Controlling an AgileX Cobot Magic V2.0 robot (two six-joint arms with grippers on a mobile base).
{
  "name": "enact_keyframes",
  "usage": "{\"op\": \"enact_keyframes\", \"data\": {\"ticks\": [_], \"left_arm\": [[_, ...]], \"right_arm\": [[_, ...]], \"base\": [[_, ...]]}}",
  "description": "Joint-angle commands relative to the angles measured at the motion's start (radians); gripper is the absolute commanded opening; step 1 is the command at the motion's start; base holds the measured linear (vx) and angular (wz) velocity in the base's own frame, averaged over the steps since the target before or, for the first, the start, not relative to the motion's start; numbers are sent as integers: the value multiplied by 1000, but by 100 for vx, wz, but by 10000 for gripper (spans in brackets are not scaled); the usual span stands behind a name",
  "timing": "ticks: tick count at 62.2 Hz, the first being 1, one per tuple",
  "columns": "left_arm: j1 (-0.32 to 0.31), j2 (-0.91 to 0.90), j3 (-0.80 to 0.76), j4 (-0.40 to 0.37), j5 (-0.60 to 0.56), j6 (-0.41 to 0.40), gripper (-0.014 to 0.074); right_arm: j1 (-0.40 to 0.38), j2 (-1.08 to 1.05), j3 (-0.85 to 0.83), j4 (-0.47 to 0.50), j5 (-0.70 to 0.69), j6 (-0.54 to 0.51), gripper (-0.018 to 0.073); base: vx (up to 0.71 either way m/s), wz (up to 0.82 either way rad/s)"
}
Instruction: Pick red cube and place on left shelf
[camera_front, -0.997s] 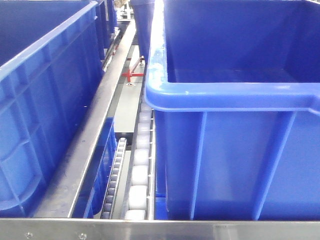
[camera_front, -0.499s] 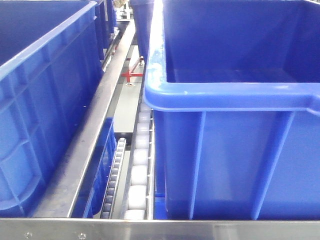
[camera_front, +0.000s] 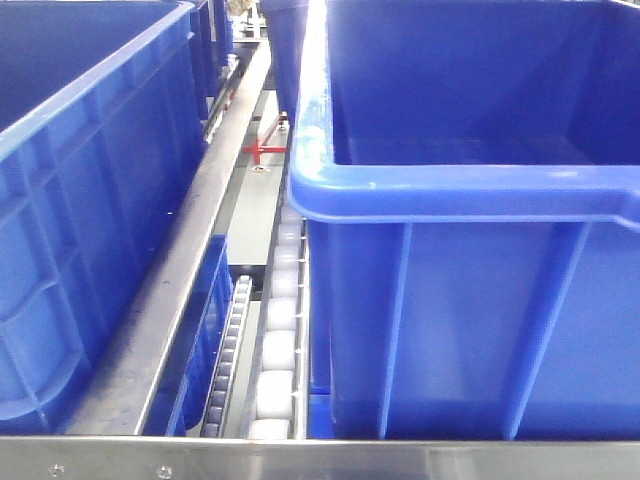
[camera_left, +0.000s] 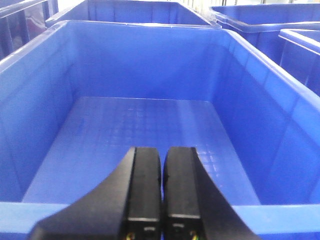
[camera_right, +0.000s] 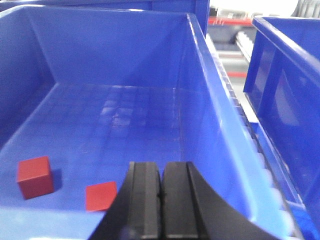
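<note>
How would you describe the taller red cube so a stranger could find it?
Look in the big blue plastic crate below the right pincer. On its gridded floor, near the left wall, sits the small bright-red cube. It stands taller and blockier than the flatter-looking red block beside it.

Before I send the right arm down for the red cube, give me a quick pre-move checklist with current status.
1. Cube located: ok. Two red cubes lie on the floor of the right wrist's crate: one near the left wall, one closer to the right gripper.
2. Which one to take: cannot tell.
3. Right gripper ready: not ok, fingers shut, holding nothing.
4. Left gripper out of the way: ok, shut over a separate empty crate.
5. Nothing between gripper and cubes: ok.
6. Drop spot on the left shelf: cannot tell.
</note>
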Motion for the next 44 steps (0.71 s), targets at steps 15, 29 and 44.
{"op": "enact_keyframes", "data": {"ticks": [15,29,44], "left_arm": [[-7,-13,24,-1,-85,0,102],[-7,-13,24,-1,-85,0,102],[-7,-13,24,-1,-85,0,102]], "right_arm": [[-51,-41,7,33,-126,-7,55],[-59,-41,7,64,-115,-7,55],[-59,-41,7,170,-127,-7,55]], "base": [[0,0],[0,0],[0,0]]}}
